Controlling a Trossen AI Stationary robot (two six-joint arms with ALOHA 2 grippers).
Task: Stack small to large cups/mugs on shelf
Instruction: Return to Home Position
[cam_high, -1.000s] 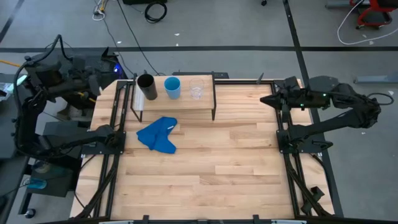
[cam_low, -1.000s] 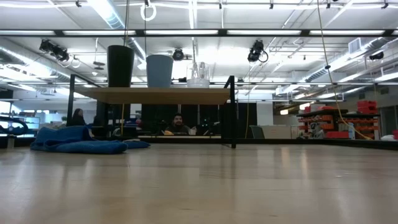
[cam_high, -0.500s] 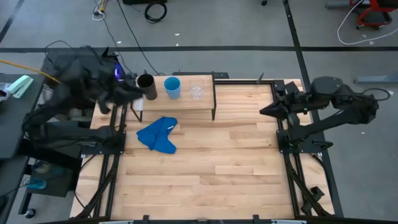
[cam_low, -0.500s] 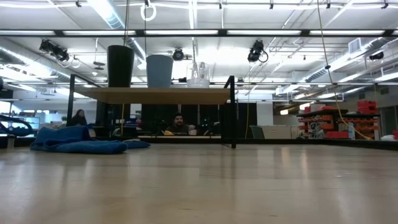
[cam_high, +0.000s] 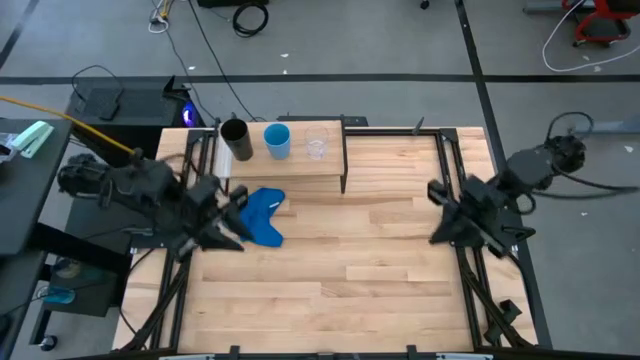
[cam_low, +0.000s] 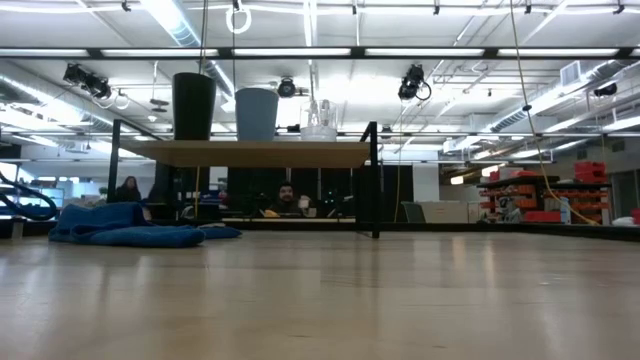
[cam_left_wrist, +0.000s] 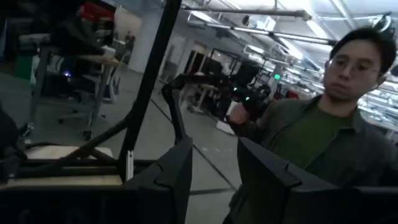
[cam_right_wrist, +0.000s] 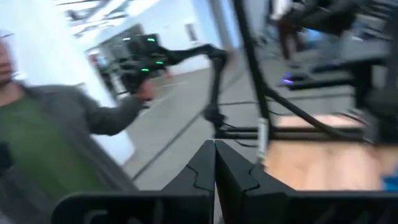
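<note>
The shelf (cam_high: 280, 165) stands at the table's far side on thin black legs. On it, in a row from left to right, stand the black cup (cam_high: 235, 138), the light blue cup (cam_high: 278, 140) and the clear cup (cam_high: 317, 144). They also show in the low view: the black cup (cam_low: 193, 105), the blue cup (cam_low: 257, 113) and the clear cup (cam_low: 319, 122). My left gripper (cam_high: 237, 220) is open and empty, above the table by the blue cloth's left edge. My right gripper (cam_high: 434, 212) is shut and empty at the table's right edge.
A crumpled blue cloth (cam_high: 257, 217) lies on the table in front of the shelf, left of centre. A person in a green shirt (cam_left_wrist: 323, 130) stands at the table's near side and holds a dark arm device (cam_right_wrist: 180, 59). More people (cam_low: 287, 200) sit behind the table.
My left arm has swung from beyond the table's far left corner toward the near edge and now reaches over the table beside the blue cloth. My right arm has drawn back from the far right toward the near edge. The cups and the cloth have stayed put.
</note>
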